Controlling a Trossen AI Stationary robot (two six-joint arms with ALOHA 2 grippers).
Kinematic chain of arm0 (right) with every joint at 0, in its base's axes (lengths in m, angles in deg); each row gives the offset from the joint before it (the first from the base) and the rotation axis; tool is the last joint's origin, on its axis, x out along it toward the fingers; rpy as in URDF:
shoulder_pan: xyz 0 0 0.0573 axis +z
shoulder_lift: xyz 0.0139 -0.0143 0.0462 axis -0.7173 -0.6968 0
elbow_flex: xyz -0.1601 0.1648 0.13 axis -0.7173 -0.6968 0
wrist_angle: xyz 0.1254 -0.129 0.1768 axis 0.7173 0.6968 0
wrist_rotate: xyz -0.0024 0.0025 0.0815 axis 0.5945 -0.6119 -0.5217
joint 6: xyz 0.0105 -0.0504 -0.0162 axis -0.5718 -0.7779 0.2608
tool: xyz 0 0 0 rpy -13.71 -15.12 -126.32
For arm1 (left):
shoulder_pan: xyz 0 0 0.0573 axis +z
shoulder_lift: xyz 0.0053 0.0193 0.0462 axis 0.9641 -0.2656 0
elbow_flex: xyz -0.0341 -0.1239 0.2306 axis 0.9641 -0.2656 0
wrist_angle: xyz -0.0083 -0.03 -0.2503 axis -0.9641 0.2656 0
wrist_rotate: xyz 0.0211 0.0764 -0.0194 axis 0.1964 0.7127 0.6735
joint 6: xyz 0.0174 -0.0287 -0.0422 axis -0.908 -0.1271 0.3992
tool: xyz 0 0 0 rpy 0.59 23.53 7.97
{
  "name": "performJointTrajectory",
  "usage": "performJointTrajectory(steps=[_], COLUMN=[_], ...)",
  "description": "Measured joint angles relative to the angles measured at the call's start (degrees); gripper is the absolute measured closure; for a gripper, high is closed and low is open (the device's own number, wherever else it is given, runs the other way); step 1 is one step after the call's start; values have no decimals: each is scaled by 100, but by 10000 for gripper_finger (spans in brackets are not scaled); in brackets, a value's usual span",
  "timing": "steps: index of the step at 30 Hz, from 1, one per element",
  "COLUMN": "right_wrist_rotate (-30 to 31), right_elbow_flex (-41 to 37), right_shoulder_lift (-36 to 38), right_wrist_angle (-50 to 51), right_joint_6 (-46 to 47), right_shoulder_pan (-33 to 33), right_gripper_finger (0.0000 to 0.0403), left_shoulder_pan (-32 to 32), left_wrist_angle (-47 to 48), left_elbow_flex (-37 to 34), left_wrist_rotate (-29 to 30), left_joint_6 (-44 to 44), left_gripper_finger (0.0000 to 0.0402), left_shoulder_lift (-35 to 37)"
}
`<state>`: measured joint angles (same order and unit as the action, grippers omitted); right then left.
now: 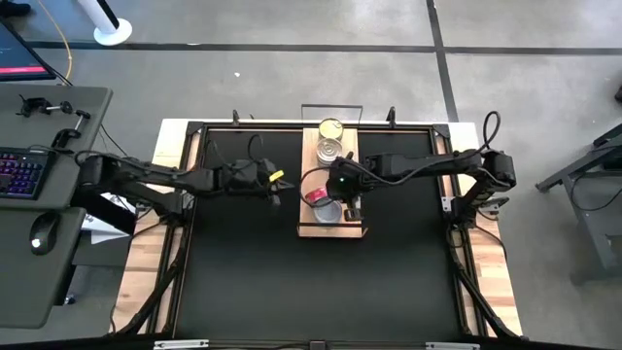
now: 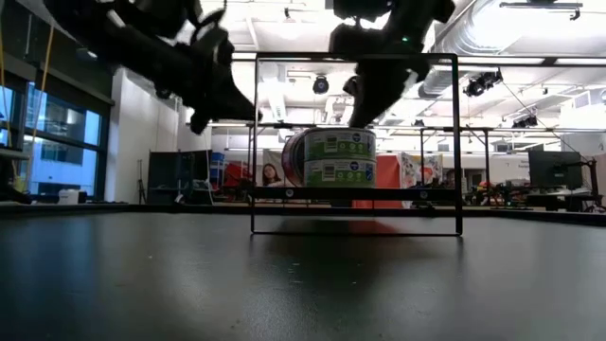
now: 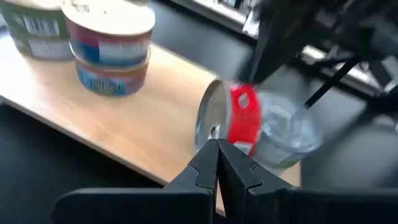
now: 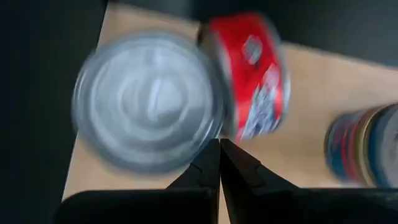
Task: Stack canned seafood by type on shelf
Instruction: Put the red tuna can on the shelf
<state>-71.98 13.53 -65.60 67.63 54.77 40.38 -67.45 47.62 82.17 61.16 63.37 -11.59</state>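
Right tool [image 1: 342, 187]: fingers pressed together, holding nothing, poised over the near half of the shelf [image 1: 309, 222] beside a red-labelled tin [image 1: 318, 195] that stood on its edge against a silver-lidded tin [image 1: 328, 211] lying flat. Left tool [image 1: 275, 183]: likewise closed and empty, waiting over the black tabletop [image 1: 292, 282] just to the shelf's left. We noted two further stacks at the far end of the shelf, a gold-lidded tin [image 1: 330, 128] farthest and a silver-lidded one [image 1: 330, 150] next to it; the low view showed green-labelled tins [image 2: 339, 157] stacked two high. Step in hand, as we judged it: righting the tipped red tin and setting it on its matching stack. To do it well we judged that the right tool should open fully before descending, straddle the tin across its flat faces rather than its rim, and lift clear of the neighbouring silver tin so as not to nudge it toward the shelf's edge. Risk: the tin on edge could roll.
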Motion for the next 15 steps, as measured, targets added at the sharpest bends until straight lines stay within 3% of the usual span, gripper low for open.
performJointTrajectory(steps=[7, 15], right_wrist_rotate=[85, -502], right_elbow_flex=[-38, -42], right_shoulder_lift=[-3, -4], right_wrist_angle=[-400, -315], right_joint_6=[254, 378], right_shoulder_pan=[-152, -88], right_gripper_finger=[403, 403], left_shoulder_pan=[76, 58], left_wrist_angle=[-295, -998], left_elbow_flex=[0, 0], left_wrist_rotate=[-345, -386], left_joint_6=[-81, -74], left_gripper_finger=[402, 402], left_shoulder_lift=[-815, -1337])
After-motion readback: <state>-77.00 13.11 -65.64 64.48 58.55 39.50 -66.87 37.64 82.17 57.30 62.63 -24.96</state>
